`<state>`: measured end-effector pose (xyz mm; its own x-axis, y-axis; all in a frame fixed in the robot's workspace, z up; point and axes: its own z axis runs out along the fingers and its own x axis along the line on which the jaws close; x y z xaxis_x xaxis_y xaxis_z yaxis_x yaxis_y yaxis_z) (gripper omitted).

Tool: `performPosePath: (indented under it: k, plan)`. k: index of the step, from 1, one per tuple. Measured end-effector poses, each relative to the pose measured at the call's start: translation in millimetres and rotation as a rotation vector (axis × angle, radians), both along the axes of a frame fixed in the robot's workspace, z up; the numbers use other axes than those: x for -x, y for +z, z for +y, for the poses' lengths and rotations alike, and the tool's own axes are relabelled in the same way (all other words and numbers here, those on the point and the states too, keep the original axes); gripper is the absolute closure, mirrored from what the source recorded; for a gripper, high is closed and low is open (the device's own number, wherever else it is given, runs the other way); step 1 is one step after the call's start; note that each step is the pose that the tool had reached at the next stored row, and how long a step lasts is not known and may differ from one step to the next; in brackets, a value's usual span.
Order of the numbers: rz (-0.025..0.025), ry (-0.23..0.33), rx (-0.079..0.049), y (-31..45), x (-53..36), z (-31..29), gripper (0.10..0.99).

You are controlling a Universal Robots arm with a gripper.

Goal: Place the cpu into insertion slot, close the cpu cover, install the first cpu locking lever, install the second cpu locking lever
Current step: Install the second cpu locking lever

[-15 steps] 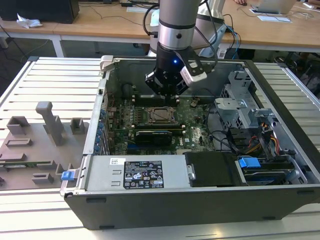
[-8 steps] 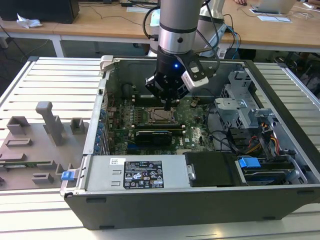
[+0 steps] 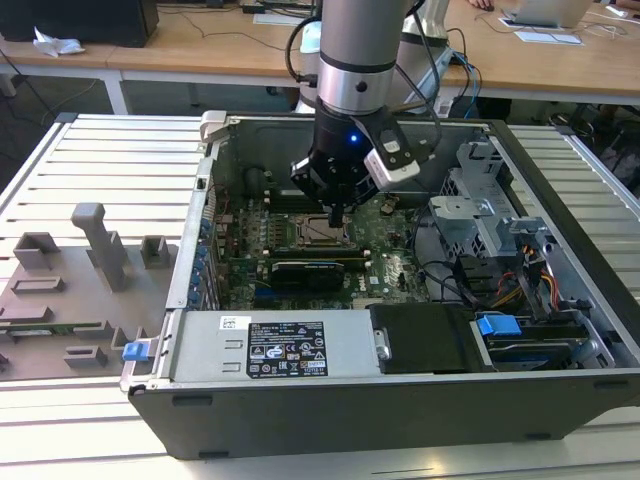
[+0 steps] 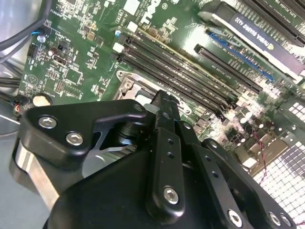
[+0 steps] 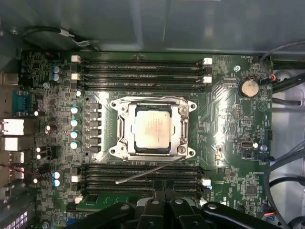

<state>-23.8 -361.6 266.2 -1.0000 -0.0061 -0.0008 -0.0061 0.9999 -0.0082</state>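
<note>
Cpu (image 5: pixel 152 129) sits in the insertion slot (image 5: pixel 125 109) mid motherboard (image 5: pixel 228 124), cpu cover (image 5: pixel 178 128) down around it. One thin lever (image 5: pixel 147 172) lies angled across the memory slots (image 5: pixel 138 179). Gripper (image 3: pixel 336 212) hovers just above the socket, fingers (image 4: pixel 164 143) pressed together, holding nothing.

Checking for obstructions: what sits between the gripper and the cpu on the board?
In the first wrist view, memory slots and a thin metal lever lie between the gripper and the cpu.
</note>
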Motion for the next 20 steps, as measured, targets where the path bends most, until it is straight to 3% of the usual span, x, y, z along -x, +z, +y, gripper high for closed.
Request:
performPosePath:
  k: [7,17,18,19,20]
  plan:
    - [0.0001,0.0,0.0,-3.9,0.1,-6.0,0.98]
    - [0.0003,0.0,-0.003,-13.8,0.0,-7.1,0.98]
    - [0.0003,0.0,-0.008,-14.3,0.2,-7.1,0.98]
    - [0.0003,0.0,-0.034,-14.4,0.9,-7.1,0.98]
    - [0.0003,0.0,-0.051,-14.4,1.3,-7.1,0.98]
